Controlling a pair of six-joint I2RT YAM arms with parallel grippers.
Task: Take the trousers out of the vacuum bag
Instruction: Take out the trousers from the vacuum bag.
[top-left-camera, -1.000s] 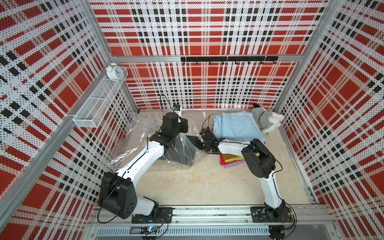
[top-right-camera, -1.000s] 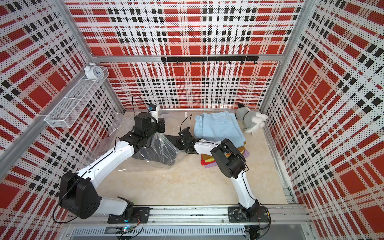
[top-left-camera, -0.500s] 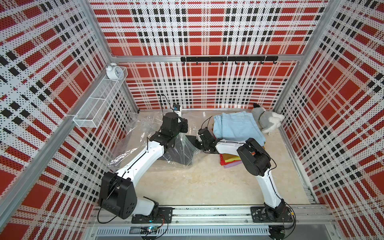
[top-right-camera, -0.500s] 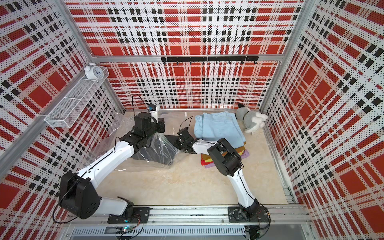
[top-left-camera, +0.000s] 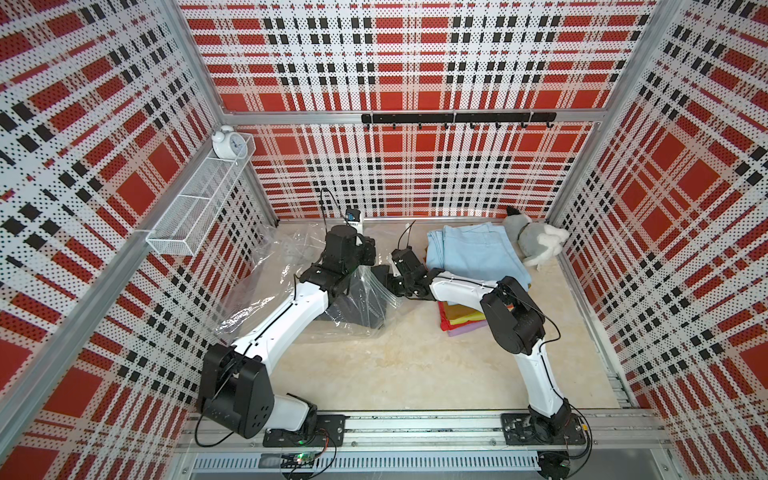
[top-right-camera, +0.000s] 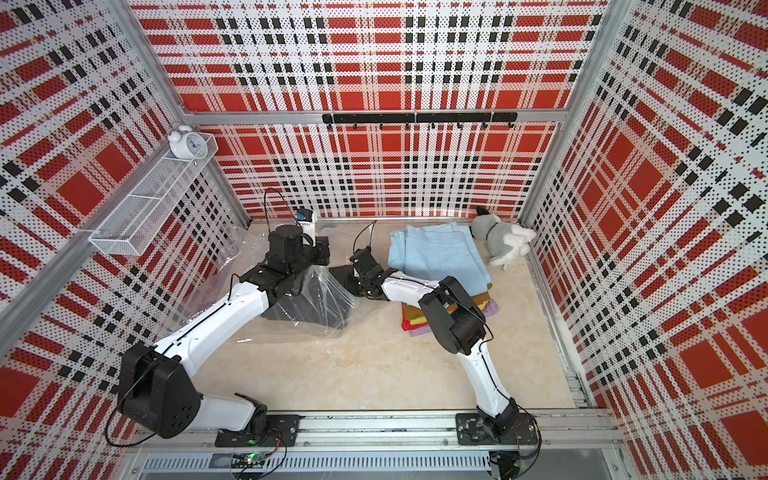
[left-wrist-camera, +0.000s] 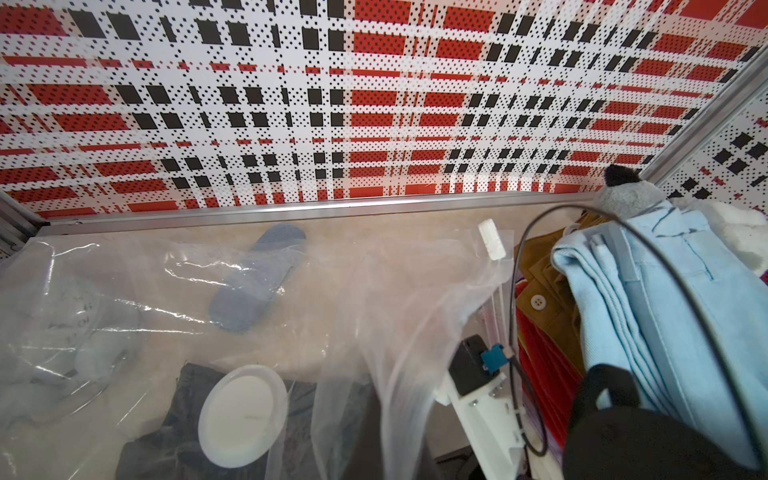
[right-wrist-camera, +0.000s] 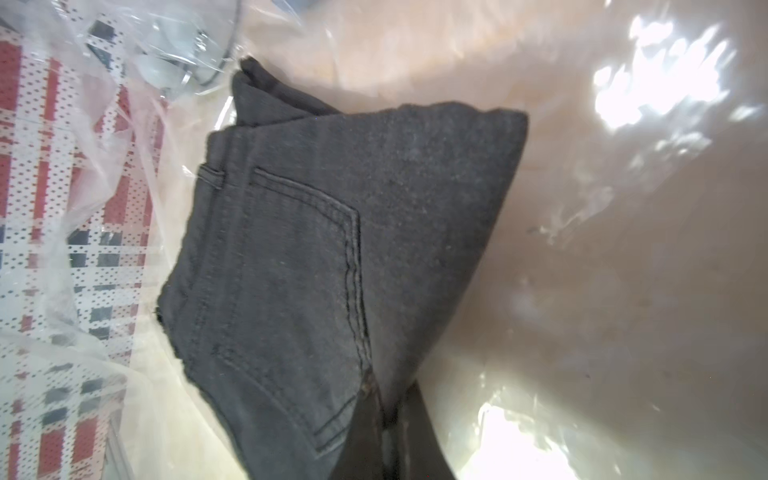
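The clear vacuum bag (top-left-camera: 266, 291) (left-wrist-camera: 374, 291) lies crumpled at the left of the floor, its round white valve cap (left-wrist-camera: 243, 415) over the cloth inside. My left gripper (top-left-camera: 365, 268) (top-right-camera: 316, 268) is shut on a bunched fold of the bag's plastic and holds it up like a tent. Dark grey denim trousers (top-left-camera: 353, 307) (right-wrist-camera: 311, 249) lie inside. My right gripper (top-left-camera: 380, 277) (right-wrist-camera: 386, 436) reaches into the bag mouth, shut on a corner of the denim. Other trousers (top-left-camera: 469, 253), light blue on top, are stacked at the right, outside the bag.
A grey-white plush toy (top-left-camera: 536, 241) lies at the back right corner beside the stack. A grey-blue slipper-shaped thing (left-wrist-camera: 257, 282) shows through the plastic near the back wall. A wire shelf (top-left-camera: 195, 208) with a white alarm clock (top-left-camera: 226, 143) hangs on the left wall.
My right gripper has closed on the dark denim after standing open a second ago, and its arm shifted slightly toward the bag. The left gripper still holds the plastic up.
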